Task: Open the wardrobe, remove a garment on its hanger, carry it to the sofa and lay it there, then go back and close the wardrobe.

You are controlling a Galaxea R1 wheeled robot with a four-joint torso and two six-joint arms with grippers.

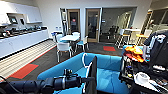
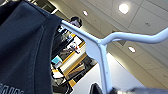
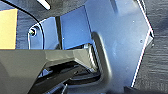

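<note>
Now left gripper clamped on one shoulder arm of hanger, held out level so garment hangs free, edge-on, just above sofa front edge. Judged: carry nearly done, laying not begun. Right gripper state: cannot tell.

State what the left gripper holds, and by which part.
The left gripper holds the white hanger by one of its shoulder arms, with the black top hanging on it.
</note>
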